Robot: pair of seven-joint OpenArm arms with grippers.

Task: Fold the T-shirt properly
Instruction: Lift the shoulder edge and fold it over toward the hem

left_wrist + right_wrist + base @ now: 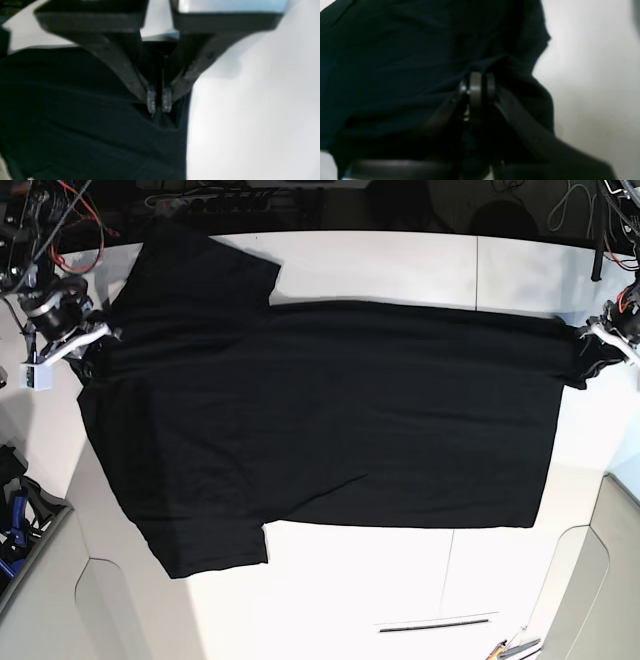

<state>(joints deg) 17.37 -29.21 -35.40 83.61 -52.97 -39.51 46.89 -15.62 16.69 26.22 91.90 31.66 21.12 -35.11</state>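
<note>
The black T-shirt [330, 420] is spread out over the white table [400, 260] with its far side held up by both grippers, sleeves toward the left of the base view, hem toward the right. No print shows. My left gripper [588, 348] is at the shirt's far right corner by the hem; in the left wrist view the left gripper [159, 103] is shut on a pinch of the black fabric [75, 112] beside its edge. My right gripper [95, 345] is at the shirt's left end near the upper sleeve; in the right wrist view the right gripper [476, 83] is shut on a bunched fold of the cloth [395, 50].
Cables and electronics run along the table's back edge [230, 195]. A small white box [35, 375] sits by the right arm's base. Tools [15, 520] lie off the table at lower left. A narrow slot [435, 625] marks the front panel. Bare table [250, 112] lies beside the hem.
</note>
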